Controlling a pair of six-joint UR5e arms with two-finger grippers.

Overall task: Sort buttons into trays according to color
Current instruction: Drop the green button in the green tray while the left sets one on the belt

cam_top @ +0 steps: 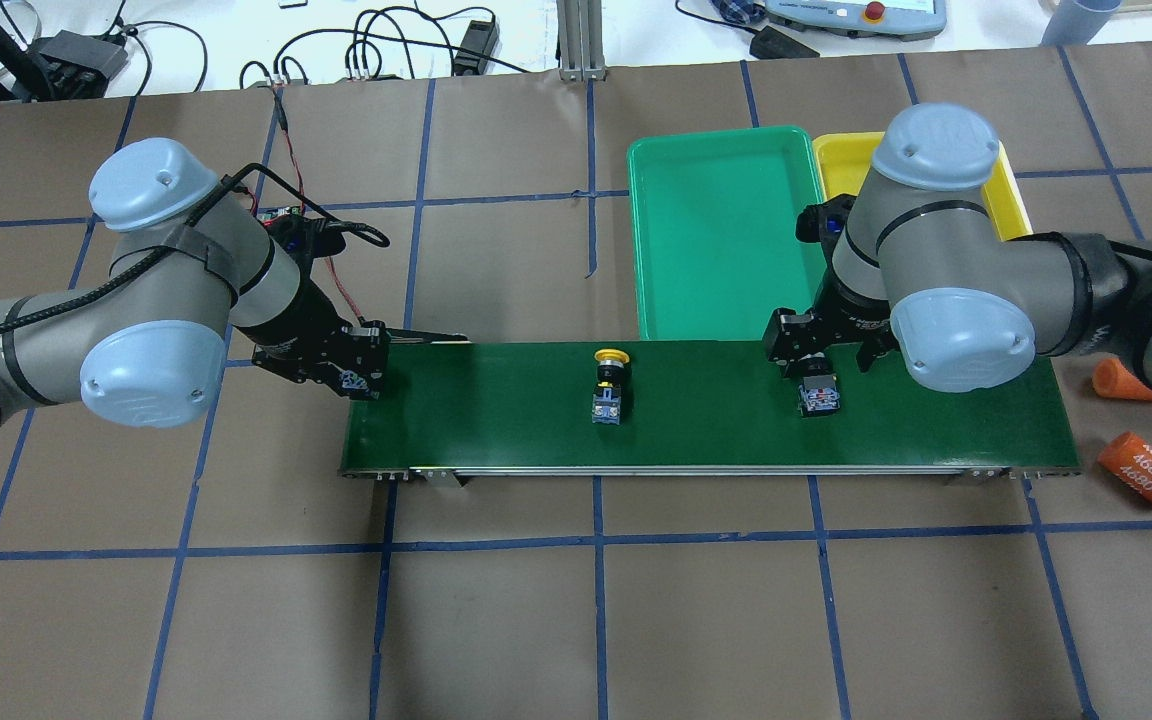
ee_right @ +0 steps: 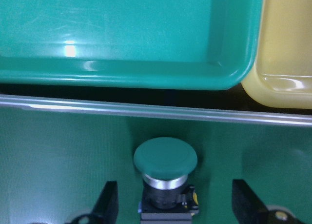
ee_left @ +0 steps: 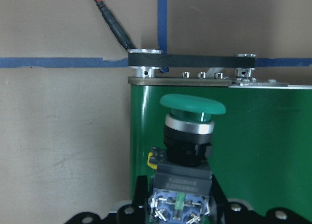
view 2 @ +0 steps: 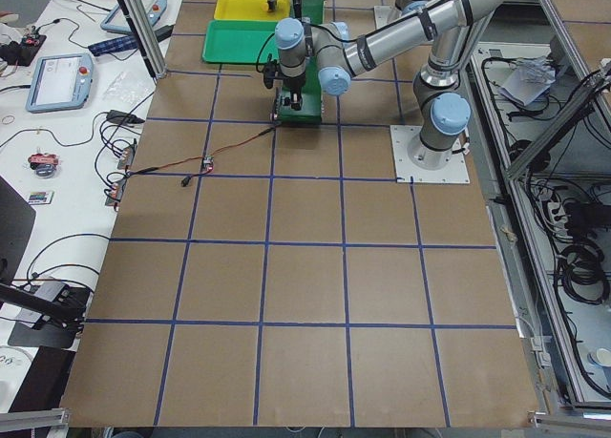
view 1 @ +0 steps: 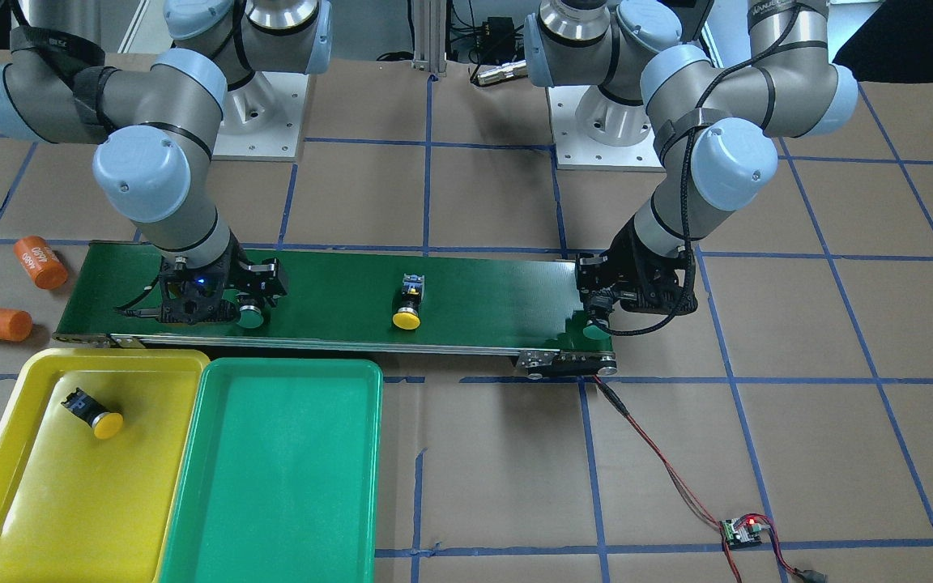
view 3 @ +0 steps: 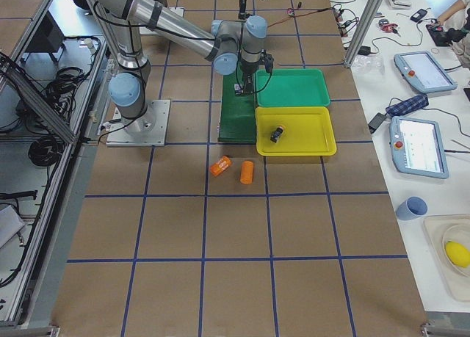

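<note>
Overhead exterior: work at the belt (cam_top: 696,430).
My left gripper (view 1: 596,314) clamps one green button (ee_left: 192,117) at the belt end; my right gripper (ee_right: 176,204) gapes around another green button (ee_right: 165,158) beside the green tray (ee_right: 122,33). Orange tube (cam_top: 1149,470) says 4680.

The left arm (cam_top: 176,280) and right arm (cam_top: 936,250) are bent at the elbow, wrists low. The left gripper (view 1: 598,312) has its jaws closed against a green button (ee_left: 187,136). The right gripper (view 1: 252,304) has its jaws spread wide.
</note>
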